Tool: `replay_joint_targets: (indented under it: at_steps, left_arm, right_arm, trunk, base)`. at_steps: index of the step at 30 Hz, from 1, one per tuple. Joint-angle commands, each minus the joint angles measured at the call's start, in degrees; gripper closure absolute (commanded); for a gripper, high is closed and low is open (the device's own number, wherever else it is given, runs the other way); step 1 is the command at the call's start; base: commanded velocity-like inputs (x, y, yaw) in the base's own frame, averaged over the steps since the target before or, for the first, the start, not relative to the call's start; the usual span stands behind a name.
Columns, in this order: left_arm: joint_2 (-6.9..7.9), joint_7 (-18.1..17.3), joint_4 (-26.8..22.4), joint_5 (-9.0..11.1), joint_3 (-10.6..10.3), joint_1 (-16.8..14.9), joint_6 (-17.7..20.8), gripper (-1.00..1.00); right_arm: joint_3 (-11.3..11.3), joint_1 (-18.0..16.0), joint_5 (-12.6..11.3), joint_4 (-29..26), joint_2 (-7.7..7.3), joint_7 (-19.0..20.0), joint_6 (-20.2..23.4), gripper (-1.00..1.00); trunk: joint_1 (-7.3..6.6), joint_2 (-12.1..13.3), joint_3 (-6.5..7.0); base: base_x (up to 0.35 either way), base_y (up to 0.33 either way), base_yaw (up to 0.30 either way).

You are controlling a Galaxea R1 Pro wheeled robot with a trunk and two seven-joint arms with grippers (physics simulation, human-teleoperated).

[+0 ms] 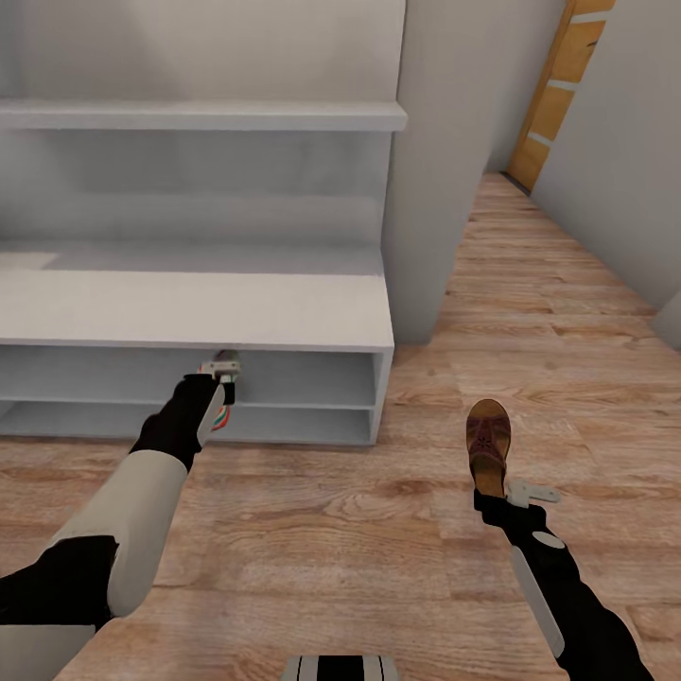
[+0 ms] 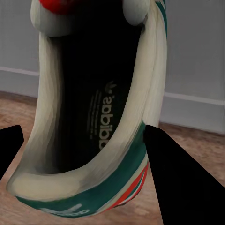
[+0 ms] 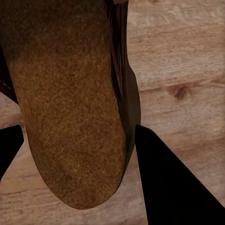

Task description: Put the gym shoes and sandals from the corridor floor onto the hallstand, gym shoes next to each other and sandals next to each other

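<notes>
So the hallstand (image 1: 199, 312) took up the whole 10-to-12 o'clock part of the head view, pale grey bench with two open shoe shelves underneath and a wall shelf above, and as far as I could see both shoe shelves and the bench top had nothing on them yet, though the left arm blocked a bit of the upper one. The corridor floor (image 1: 378, 530) ran off toward 1 o'clock. Looked to me like the placing step for the first shoe: the left gripper (image 1: 225, 376) was up at the mouth of the upper shelf, around 11 o'clock from the robot, with a gym shoe (image 2: 101, 117) between its fingers, which sat spread either side of the heel end, clamped on it as best I could judge. Next move probably needed the shoe pushed further in and set flat before letting go. Down at 4 o'clock the right gripper (image 1: 501, 492) was at the heel of a sandal (image 1: 488, 440); its fingers straddled the footbed, but whether they actually gripped it, or whether it was off the floor, I couldn't tell.
</notes>
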Motion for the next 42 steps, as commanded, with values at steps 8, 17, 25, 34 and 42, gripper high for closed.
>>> replay_joint_targets:
  at_steps: [8,17,25,34,42]
  left_arm:
    - [0.00,-0.2,0.3,0.0,0.1,1.1,-2.6,1.00]
    - [0.00,-0.2,0.2,0.0,0.1,1.2,-2.8,1.00]
    - [0.00,-0.2,0.0,-0.1,1.7,1.2,-4.9,1.00]
    - [0.00,-0.2,0.1,-0.1,2.1,1.2,-5.4,1.00]
    - [0.00,-0.2,0.2,-0.1,2.1,1.2,-6.0,1.00]
  right_arm:
    - [0.0,0.0,-0.2,0.0,0.00,0.0,0.0,1.00]
    - [0.0,0.0,-0.2,0.0,0.00,0.0,0.0,1.00]
    - [0.0,0.0,-0.2,0.0,0.00,0.0,0.0,1.00]
    - [0.0,0.0,-0.2,0.0,0.00,0.0,0.0,1.00]
    - [0.0,0.0,-0.2,0.0,0.00,0.0,0.0,1.00]
  trunk:
    - [0.00,0.0,0.00]
    - [0.00,0.0,0.00]
    - [0.00,0.0,0.00]
    - [0.00,0.0,0.00]
    - [0.00,0.0,0.00]
  base:
    - [0.007,0.000,0.000]
    - [0.000,0.000,0.000]
    - [0.000,0.000,0.000]
    - [0.000,0.000,0.000]
    - [0.000,0.000,0.000]
